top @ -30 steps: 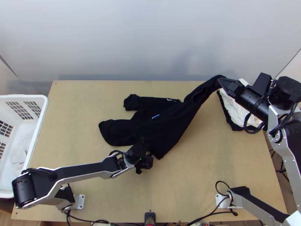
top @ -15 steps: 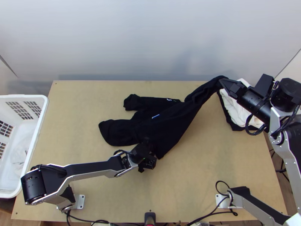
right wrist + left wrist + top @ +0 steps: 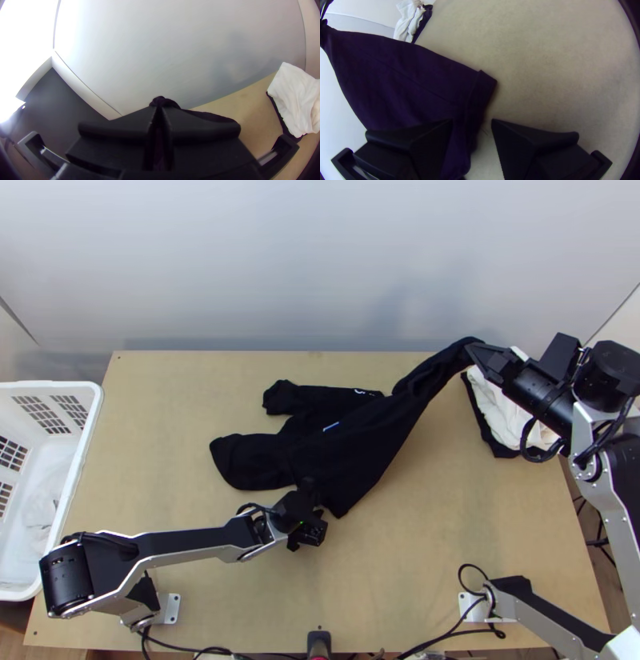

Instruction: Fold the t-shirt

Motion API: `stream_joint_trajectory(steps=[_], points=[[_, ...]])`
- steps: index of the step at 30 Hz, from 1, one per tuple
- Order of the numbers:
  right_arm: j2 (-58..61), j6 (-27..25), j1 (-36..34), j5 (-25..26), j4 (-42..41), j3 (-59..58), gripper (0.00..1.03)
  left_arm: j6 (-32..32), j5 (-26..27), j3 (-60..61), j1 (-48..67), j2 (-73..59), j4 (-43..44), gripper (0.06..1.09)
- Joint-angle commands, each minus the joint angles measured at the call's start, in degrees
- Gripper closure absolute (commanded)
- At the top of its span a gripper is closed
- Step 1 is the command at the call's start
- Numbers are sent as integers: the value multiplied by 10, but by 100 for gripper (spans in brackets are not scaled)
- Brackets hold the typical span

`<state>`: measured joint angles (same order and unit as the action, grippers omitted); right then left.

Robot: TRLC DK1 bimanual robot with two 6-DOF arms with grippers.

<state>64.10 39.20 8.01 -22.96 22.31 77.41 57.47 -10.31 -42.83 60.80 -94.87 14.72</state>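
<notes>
The black t-shirt [image 3: 344, 444] lies bunched at mid-table, one end drawn up toward the back right. That raised end is pinched by my right gripper [image 3: 478, 354]; in the right wrist view a bit of dark cloth pokes out past the closed tips of the right gripper [image 3: 160, 110]. At the shirt's near edge is my left gripper [image 3: 310, 494], low over the table. In the left wrist view the left gripper [image 3: 472, 121] is open, one finger over the shirt [image 3: 410, 83] and the other over bare wood, with the cloth's edge between them.
A white basket [image 3: 84, 456] stands at the left edge of the table [image 3: 448, 540]. White cloth [image 3: 504, 412] on top of dark cloth lies at the back right, beneath the right arm. A dark object [image 3: 318, 644] is at the near edge.
The left gripper shifted slightly right, then a little back, along the shirt's near edge. The right gripper moved only a touch, still with the cloth.
</notes>
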Motion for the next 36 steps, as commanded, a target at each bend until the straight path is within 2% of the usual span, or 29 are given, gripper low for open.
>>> stream_joint_trajectory(steps=[1,8,9,11,12,14,18,25,32,36], points=[[4,1,0,2,-2,5,100,-3,0,-2,2,-15,7,49],[0,1,-8,2,2,2,100,-11,1,-25,3,-29,15,50],[0,1,-10,2,2,2,100,-11,1,-24,5,-27,15,60],[0,1,-14,3,2,3,100,2,15,-16,9,-22,11,105],[0,1,-15,3,2,3,100,13,33,-4,10,-14,7,105],[-1,1,-16,4,2,4,100,44,101,43,9,31,14,105],[-1,1,-17,5,2,4,100,32,107,56,20,57,-7,105],[-6,5,-16,5,2,5,100,-7,41,12,2,81,-10,105],[-20,8,-25,5,5,2,100,-76,-26,-84,-3,241,-85,105],[-23,17,-33,5,7,17,100,-83,-54,-112,-9,318,-102,105]])
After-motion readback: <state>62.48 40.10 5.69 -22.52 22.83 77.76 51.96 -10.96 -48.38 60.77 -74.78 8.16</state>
